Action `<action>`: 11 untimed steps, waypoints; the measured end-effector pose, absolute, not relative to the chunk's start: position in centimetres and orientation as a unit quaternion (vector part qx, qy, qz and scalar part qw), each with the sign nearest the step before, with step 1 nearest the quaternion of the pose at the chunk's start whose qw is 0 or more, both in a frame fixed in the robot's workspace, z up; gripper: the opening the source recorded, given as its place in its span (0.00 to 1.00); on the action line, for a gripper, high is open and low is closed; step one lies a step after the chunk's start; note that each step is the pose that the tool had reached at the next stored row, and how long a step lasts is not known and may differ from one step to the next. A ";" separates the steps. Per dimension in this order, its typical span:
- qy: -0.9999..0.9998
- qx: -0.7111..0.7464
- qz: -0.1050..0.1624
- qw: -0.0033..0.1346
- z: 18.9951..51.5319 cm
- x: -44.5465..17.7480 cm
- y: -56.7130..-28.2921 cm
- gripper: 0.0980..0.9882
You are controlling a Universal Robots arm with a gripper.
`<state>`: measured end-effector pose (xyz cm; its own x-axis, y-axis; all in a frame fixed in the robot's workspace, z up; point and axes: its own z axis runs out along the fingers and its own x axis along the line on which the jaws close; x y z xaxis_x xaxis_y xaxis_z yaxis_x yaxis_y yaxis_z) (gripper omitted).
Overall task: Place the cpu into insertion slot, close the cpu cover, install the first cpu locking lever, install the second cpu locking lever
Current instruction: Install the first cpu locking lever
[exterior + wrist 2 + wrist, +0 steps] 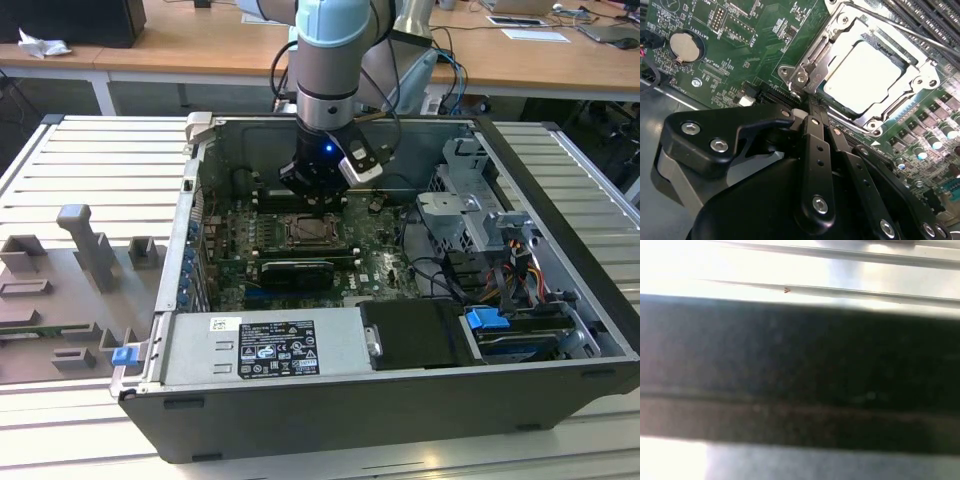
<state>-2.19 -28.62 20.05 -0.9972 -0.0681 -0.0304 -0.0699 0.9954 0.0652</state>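
A workshop room with wooden desks at the back; one open computer case (400,300) lies on a ribbed metal desk (90,170). The single gripper (812,107) hangs low over the green motherboard (740,45), its two black fingers (815,145) pressed together, with nothing seen pinched between them, their tips right at a corner of the socket. Just beyond them one cpu (865,75) sits in the socket, its pale top showing through the window of one cpu cover (812,67), which lies flat over it. One round coin battery (684,46) sits farther off on the board. In the exterior view the cpu (313,230) lies just below the gripper (318,196).
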 end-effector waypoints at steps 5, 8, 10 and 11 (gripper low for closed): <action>0.999 -0.034 0.034 0.014 20.7 -2.2 -28.6 0.01; 0.999 -0.035 0.033 0.014 21.6 -2.2 -28.6 0.01; 0.999 -0.035 0.034 0.014 21.6 -2.2 -28.6 0.01; 0.999 -0.035 0.033 0.014 21.6 -2.2 -28.7 0.01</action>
<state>-2.19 -28.69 21.57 -0.9972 -0.0682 -0.0304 -0.0700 0.9954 0.0659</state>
